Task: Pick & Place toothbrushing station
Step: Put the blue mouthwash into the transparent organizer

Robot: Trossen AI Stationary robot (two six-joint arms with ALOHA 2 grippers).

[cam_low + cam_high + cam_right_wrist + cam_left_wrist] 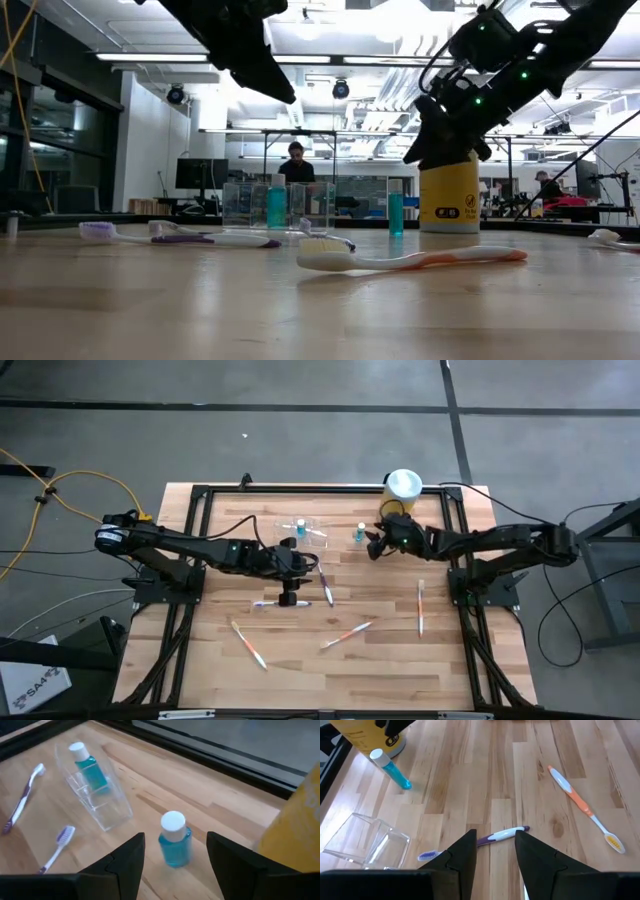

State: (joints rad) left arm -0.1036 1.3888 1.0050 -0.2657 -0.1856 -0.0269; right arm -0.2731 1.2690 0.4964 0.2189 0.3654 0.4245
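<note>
Wood-slat table (pixel 330 660), lab room behind; clear toothbrushing station (pixel 95 795) holds a blue bottle (pixel 89 767); left gripper (pixel 494 851) and right gripper (pixel 175 851) both spread, empty.

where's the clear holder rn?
High view: the clear holder sits at the table's far middle, left of the lone blue bottle, just beyond the left gripper; one blue bottle stands inside it.

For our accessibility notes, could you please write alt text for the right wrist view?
The right gripper, open, hovers above a small blue bottle standing on the wooden table. Beyond it a clear holder contains another blue bottle, with two toothbrushes alongside.
</note>
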